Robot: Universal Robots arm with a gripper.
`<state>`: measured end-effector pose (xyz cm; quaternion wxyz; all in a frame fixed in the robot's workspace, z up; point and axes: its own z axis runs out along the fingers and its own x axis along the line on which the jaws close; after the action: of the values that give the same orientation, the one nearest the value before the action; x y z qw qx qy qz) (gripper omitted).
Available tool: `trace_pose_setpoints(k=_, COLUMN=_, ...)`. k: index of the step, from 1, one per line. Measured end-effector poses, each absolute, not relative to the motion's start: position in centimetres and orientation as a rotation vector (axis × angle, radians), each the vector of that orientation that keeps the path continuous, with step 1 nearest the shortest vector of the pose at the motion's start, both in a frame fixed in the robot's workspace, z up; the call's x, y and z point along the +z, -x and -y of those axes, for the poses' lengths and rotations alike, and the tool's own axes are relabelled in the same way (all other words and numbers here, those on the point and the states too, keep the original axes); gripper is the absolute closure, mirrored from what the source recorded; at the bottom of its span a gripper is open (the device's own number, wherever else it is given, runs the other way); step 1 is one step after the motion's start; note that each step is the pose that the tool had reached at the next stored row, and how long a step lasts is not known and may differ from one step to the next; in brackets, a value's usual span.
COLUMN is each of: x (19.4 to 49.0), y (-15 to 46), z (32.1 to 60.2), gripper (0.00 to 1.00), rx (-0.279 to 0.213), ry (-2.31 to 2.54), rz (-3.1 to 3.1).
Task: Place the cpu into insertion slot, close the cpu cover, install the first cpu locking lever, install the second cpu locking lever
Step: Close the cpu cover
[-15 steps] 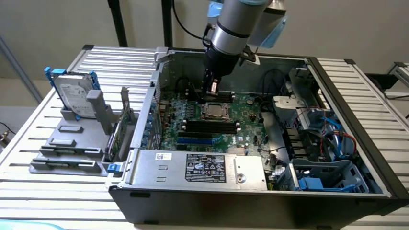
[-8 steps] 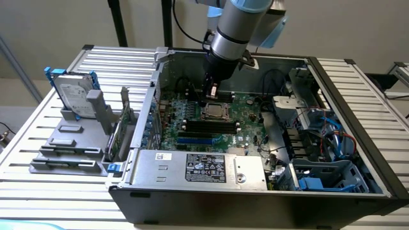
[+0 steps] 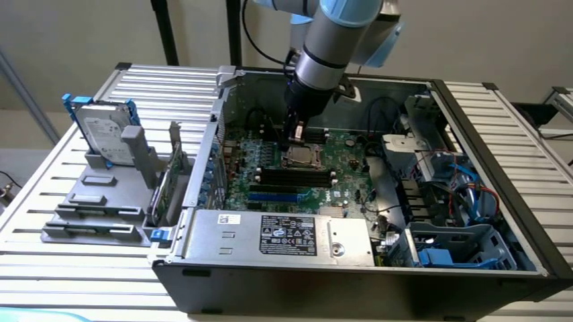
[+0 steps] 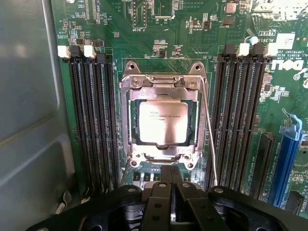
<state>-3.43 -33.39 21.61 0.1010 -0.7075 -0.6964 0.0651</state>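
Scene: A Universal Robots arm (image 3: pixel 336 33) reaches down into an open computer case (image 3: pixel 358 282) that lies on a slatted table (image 3: pixel 54 268).
Pincer: The gripper (image 4: pixel 171 169) has its two black fingers pressed together, tip against tip, and they pinch nothing.
Cpu: The cpu (image 4: pixel 162 122), pale metal face up, sits flat in the insertion slot (image 4: pixel 161 155) at the middle of the green motherboard (image 4: pixel 159 29).
Cover: The cpu cover (image 4: pixel 161 83) lies down over the chip. Its silvery frame borders all four edges and the chip's face shows through the cut-out.
Chip and pincer: In the wrist view the fingertips stand just beside one edge of the socket, close to the cover's tongue. The chip is a little beyond them, apart from the fingers. Whether the tips touch the socket's rim cannot be told.
From outside: In the exterior view the gripper (image 3: pixel 296 136) hangs by the left edge of the socket, with the cpu (image 3: pixel 302 157) to the right of its fingertips.
Lever: A thin wire locking lever (image 4: pixel 208 130) runs along one side of the socket, between it and a bank of memory slots (image 4: pixel 240 110), and ends near the fingers.
Surroundings: A second bank of memory slots (image 4: pixel 91 120) flanks the other side. A silver power supply (image 3: pixel 278 235) fills the case's near edge. A hard drive (image 3: pixel 103 137) stands in a grey holder at the exterior view's left.
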Motion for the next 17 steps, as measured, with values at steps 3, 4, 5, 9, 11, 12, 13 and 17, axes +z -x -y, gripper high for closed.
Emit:
trace_pose_setpoints(k=3, x=21.3, y=3.4, z=33.4, gripper=0.89, rx=0.183, ry=2.085, rz=2.054)
trace_pose_setpoints(k=4, x=21.2, y=3.3, z=33.5, gripper=0.89, rx=0.180, ry=2.083, rz=2.054)
trace_pose_setpoints(k=5, x=21.1, y=3.3, z=33.5, gripper=0.89, rx=0.177, ry=2.082, rz=2.052)
trace_pose_setpoints(k=9, x=20.7, y=3.2, z=33.7, gripper=0.89, rx=0.174, ry=2.079, rz=2.050)
trace_pose_setpoints(k=11, x=20.5, y=3.2, z=33.7, gripper=0.89, rx=0.175, ry=2.078, rz=2.050)
trace_pose_setpoints(k=12, x=20.4, y=3.2, z=33.7, gripper=0.89, rx=0.175, ry=2.078, rz=2.049)
trace_pose_setpoints(k=13, x=20.3, y=3.2, z=33.7, gripper=0.89, rx=0.175, ry=2.078, rz=2.049)
trace_pose_setpoints(k=17, x=20.1, y=3.2, z=33.7, gripper=0.89, rx=0.177, ry=2.076, rz=2.048)
